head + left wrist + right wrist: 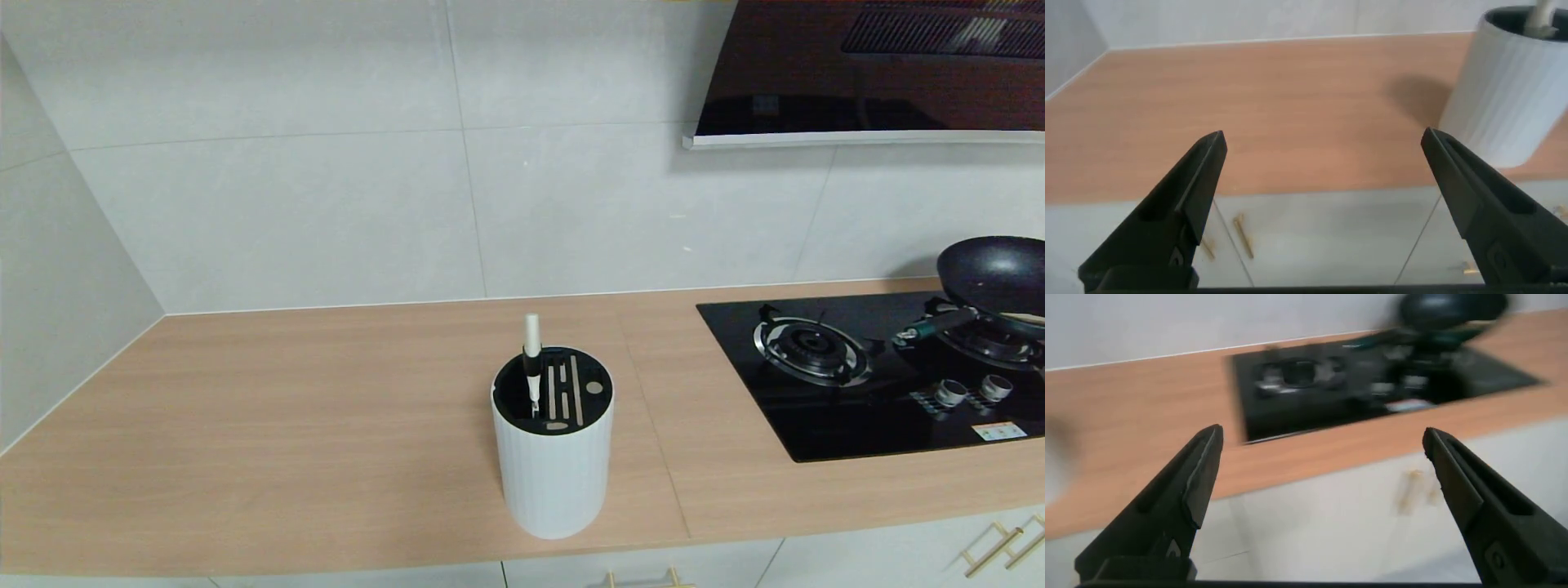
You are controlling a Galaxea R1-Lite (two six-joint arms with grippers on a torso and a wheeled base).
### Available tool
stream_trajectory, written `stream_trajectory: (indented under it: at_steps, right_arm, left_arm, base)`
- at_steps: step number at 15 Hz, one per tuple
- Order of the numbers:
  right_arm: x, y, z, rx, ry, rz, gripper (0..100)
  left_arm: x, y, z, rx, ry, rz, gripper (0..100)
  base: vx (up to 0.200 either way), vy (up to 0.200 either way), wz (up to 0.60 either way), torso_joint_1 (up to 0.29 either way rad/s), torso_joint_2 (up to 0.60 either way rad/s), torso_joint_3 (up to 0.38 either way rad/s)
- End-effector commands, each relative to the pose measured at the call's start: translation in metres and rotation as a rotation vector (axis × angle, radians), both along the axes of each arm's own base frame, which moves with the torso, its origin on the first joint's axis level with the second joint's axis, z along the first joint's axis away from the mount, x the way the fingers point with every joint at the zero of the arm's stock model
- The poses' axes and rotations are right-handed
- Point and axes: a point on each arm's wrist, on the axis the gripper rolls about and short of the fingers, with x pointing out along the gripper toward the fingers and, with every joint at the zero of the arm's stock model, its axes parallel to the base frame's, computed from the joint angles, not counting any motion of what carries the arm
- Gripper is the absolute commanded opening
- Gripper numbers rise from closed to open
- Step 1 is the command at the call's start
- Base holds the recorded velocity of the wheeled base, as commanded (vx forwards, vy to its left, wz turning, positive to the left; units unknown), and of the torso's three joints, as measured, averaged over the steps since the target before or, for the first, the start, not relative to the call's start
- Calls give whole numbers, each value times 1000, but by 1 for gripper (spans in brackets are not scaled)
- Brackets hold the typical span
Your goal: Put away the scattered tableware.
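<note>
A white ribbed utensil holder with a black slotted top stands on the wooden countertop near its front edge. A utensil with a white and black handle sticks up out of it. In the left wrist view my left gripper is open and empty, held off the counter's front edge, with the holder off to one side. My right gripper is open and empty too, in front of the cabinet below the stove.
A black gas stove is set into the counter at the right, with a black pan on its far burner. A range hood hangs above. White cabinet fronts with brass handles run below the counter.
</note>
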Motion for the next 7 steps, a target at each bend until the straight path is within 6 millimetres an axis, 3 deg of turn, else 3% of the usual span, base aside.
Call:
stream_trajectory:
  at_steps: [1, 7]
  right_arm:
    - [0, 1, -4, 15, 32, 62, 100]
    - [0, 3, -4, -38, 43, 119, 100]
  left_arm:
    - [0, 0, 0, -5, -1, 1, 100]
    - [0, 0, 0, -5, -1, 1, 100]
  base:
    - [0, 0, 0, 0, 0, 0]
    - [0, 0, 0, 0, 0, 0]
